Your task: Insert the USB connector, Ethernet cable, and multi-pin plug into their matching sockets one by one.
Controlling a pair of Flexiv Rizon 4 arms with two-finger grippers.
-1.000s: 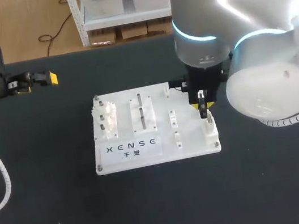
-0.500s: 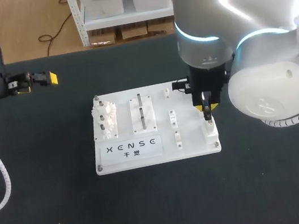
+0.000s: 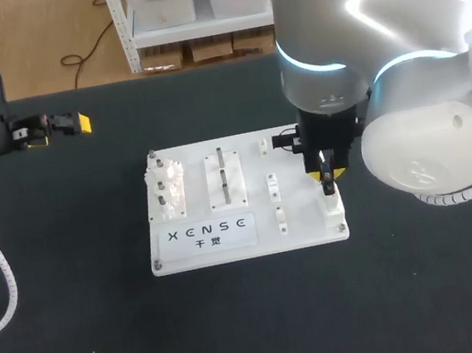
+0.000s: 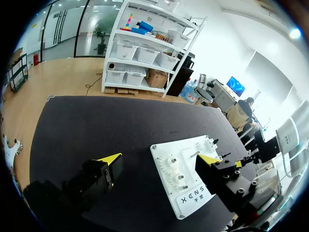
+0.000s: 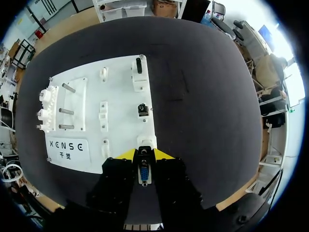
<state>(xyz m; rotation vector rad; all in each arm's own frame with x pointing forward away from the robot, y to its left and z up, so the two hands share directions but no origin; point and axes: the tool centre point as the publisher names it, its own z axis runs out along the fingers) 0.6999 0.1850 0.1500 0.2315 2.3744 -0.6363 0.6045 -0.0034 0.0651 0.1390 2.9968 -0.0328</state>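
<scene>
In the right wrist view my right gripper [image 5: 145, 154] is shut on the multi-pin plug [image 5: 144, 173], a small metal connector with a blue face. Its tip sits at the white socket block [image 5: 145, 142] on the board's front right corner. Seen from the head view, my right gripper [image 3: 327, 179] stands upright over that socket block [image 3: 334, 207], and the plug shows between and below the fingers. Farther along the same edge are a dark socket [image 5: 142, 110] and a white holder with a black piece [image 5: 139, 67]. My left gripper [image 3: 64, 125] rests open at the table's far left, holding nothing.
The white board [image 3: 245, 229] lies mid-table with a gear block [image 3: 167, 188], a block with pegs [image 3: 225, 178] and small white clips [image 3: 272, 187]. In the left wrist view the board [image 4: 193, 193] lies well ahead of the left gripper [image 4: 159, 159]. Black tabletop surrounds the board.
My right gripper has come down and slightly forward with the plug, from just above the corner socket block to resting on it. The left arm has not moved.
</scene>
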